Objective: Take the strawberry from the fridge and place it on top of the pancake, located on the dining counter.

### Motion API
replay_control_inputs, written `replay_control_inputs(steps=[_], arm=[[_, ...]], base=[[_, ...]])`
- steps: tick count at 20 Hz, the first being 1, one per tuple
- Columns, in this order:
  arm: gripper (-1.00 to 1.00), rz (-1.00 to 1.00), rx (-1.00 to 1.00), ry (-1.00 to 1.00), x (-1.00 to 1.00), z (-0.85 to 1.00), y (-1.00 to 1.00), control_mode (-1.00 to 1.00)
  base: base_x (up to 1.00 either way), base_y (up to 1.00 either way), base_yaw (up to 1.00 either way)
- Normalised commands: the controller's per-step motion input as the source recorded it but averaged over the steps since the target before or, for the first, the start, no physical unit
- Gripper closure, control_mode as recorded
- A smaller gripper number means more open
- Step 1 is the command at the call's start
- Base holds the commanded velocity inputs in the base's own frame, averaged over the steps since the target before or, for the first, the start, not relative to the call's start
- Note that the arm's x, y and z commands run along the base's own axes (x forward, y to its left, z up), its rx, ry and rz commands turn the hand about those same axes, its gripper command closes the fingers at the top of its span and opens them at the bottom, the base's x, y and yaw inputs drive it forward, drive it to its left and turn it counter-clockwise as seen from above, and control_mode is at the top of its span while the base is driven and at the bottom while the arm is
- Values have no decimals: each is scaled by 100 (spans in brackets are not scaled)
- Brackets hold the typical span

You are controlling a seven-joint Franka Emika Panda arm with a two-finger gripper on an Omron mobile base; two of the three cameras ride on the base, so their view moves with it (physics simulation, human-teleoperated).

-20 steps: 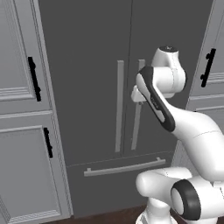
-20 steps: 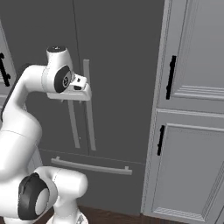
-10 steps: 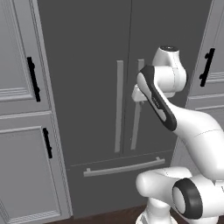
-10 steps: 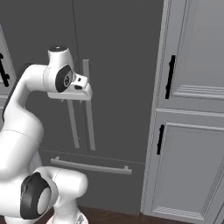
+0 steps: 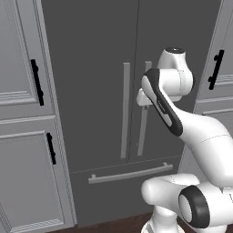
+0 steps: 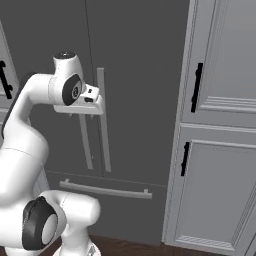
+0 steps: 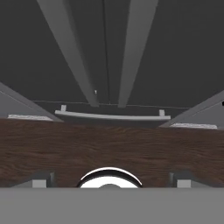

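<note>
The fridge [image 5: 91,91] [image 6: 135,75] [image 7: 175,52] stands right ahead, both dark grey doors shut. Its two long silver door handles [image 5: 125,116] [image 6: 103,120] [image 7: 72,52] run side by side at the middle seam. My gripper [image 5: 142,98] [image 6: 82,109] [image 7: 111,179] hangs just in front of these handles at about their upper part, pointing down. Its fingertips [image 7: 41,179] stand wide apart, open, with nothing between them. The strawberry is hidden behind the shut doors. The pancake and the dining counter are out of view.
The fridge's bottom drawer has a horizontal silver bar [image 5: 129,174] [image 6: 105,189] [image 7: 111,116]. Panelled grey cabinets with black handles flank the fridge on the left [image 5: 27,136] and right [image 6: 220,125]. Dark wood floor [image 7: 109,144] lies below.
</note>
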Motion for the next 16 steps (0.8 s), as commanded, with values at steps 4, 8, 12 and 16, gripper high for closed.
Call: replay_control_inputs(steps=[4, 8, 12, 16], arm=[[-100, 0, 0, 0, 0, 0, 0, 100], [-100, 0, 0, 0, 0, 0, 0, 100], [-100, 0, 0, 0, 0, 0, 0, 100], [-100, 0, 0, 0, 0, 0, 0, 100]], base=[[-46, 13, 0], [-45, 15, 0], [-46, 17, 0], [-41, 28, 0]])
